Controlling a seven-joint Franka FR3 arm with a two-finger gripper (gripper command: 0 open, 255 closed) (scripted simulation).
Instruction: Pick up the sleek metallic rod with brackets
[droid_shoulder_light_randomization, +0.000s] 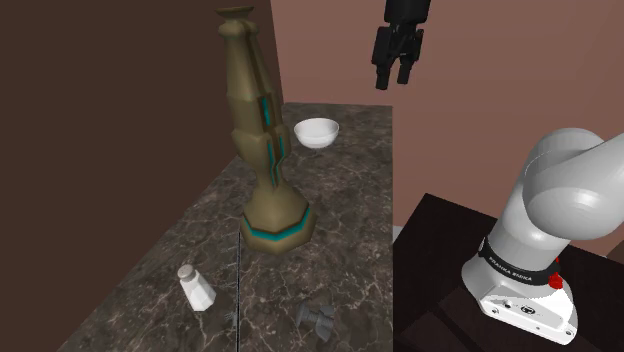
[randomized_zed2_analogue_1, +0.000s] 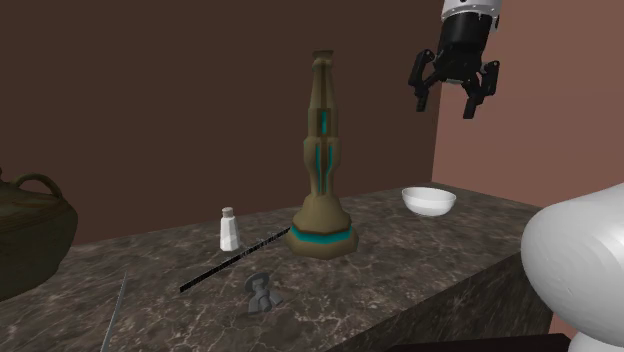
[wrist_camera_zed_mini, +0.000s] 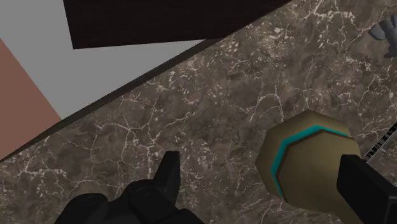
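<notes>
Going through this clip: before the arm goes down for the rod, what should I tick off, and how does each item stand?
1. Pincer open and holding nothing: ok.
2. Rod found, lying flat on the counter: ok.
3. Pincer lined up over the rod: not ok, it hangs high in the air, away from it.
4. Tall vase out of the way: not ok, its base stands right by the rod's end.
5. Shaker apart from the rod: ok.
6. Bracket positions along the rod: cannot tell.

One thin dark rod (droid_shoulder_light_randomization: 239, 290): lower end cut by the shoulder view's bottom edge; its brackets are too small to tell. 
One dark round pot with loop handle (randomized_zed2_analogue_1: 30, 235): cut by the second exterior view's left edge. 
One small grey object (wrist_camera_zed_mini: 385, 30): cut off in the wrist view, shape unclear.
</notes>
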